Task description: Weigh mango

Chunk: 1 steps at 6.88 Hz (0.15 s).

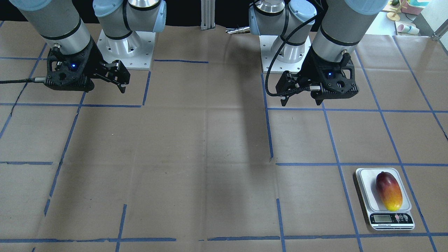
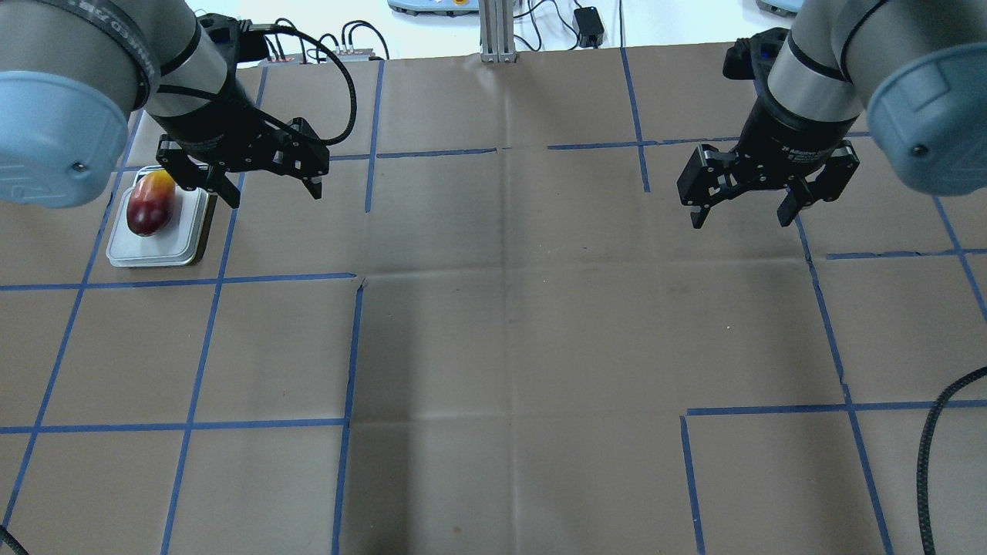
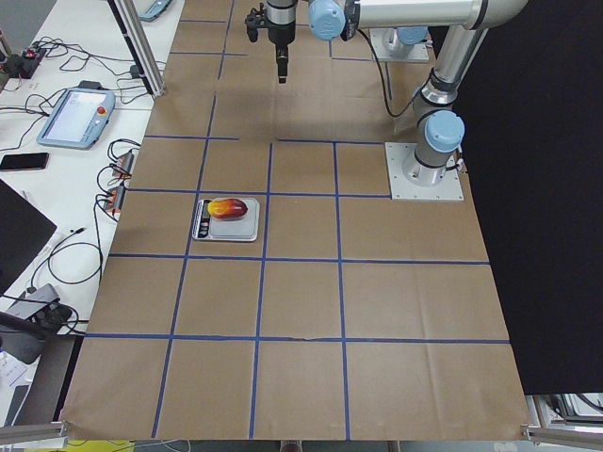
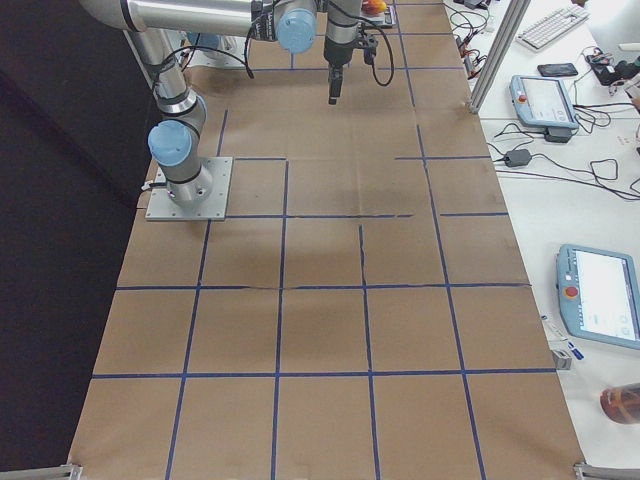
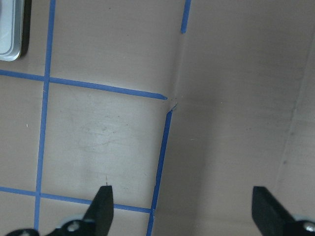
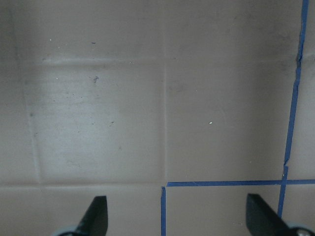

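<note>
Left end effector [image 2: 274, 194]: jaws spread wide, nothing held. It hangs above the desk [image 1: 210, 157], near the scale [image 1: 365, 189] but clear of it. The left wrist view confirms this, showing two fingertips far apart with only paper between them.

Right end effector [image 2: 740, 222]: also wide open and empty, hanging over bare paper well away from the scale.

Mango [image 1: 389, 190]: lies lengthwise on the scale platform, red end toward the robot, yellow end by the display [image 1: 382, 219]. Nothing touches it.

Progress (my judgement): placement looks done, since the fruit rests fully on the platform and both arms stand off. Only taking the reading seems left. The digits are too small to make out from any view, so I cannot say whether a weight shows.

Surface: brown paper covers the desk, creased in places and marked into squares with blue tape [image 1: 269, 133]. The scale sits inside one square on the robot's left, toward the operators' edge.

Room: a white bench [image 3: 71, 38] runs along that edge and carries a pendant [image 3: 77, 104] and loose cables [image 3: 66, 250]. An aluminium post [image 2: 493, 31] stands at mid-edge.
</note>
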Tool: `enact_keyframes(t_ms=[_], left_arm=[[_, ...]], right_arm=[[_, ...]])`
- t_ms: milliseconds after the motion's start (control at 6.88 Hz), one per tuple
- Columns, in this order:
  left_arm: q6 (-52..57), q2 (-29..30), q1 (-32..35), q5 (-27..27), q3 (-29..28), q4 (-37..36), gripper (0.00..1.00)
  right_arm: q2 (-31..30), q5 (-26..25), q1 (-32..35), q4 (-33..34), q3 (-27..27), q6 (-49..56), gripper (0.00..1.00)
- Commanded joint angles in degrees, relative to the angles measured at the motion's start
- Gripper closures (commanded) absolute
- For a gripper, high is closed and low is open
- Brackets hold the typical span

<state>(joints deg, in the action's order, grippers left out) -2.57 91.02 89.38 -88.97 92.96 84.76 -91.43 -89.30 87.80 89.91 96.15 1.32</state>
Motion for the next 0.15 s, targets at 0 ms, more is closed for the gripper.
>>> enact_keyframes(t_ms=[0], left_arm=[[0.90,-0.05,0.00,0.02,0.11,0.05,0.00]], right_arm=[[0.03,0.00,0.00,0.00,0.00,0.00,0.00]])
